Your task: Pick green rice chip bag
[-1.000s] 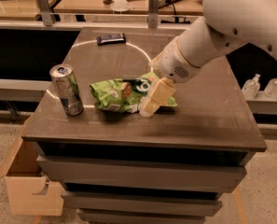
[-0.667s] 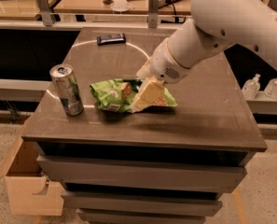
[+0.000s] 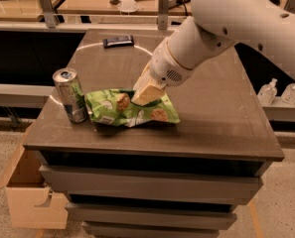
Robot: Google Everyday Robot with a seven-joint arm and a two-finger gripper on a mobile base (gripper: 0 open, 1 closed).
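The green rice chip bag (image 3: 110, 109) lies crumpled on the dark table top (image 3: 216, 113), left of centre near the front edge. It is lime green with white patches and rice cake pictures. My gripper (image 3: 147, 91), at the end of the white arm coming in from the upper right, is down on the top middle of the bag and covers part of it. The bag rests on the table.
A silver-green drink can (image 3: 70, 94) stands just left of the bag, close to it. A small dark flat bar (image 3: 118, 41) lies at the table's far side. A cardboard box (image 3: 30, 192) sits on the floor at the left. Two small bottles (image 3: 268, 91) stand on a ledge at the right.
My gripper has moved left, from the bag's right end to over its middle. The bag has moved a little to the left, and the can has stayed in place.
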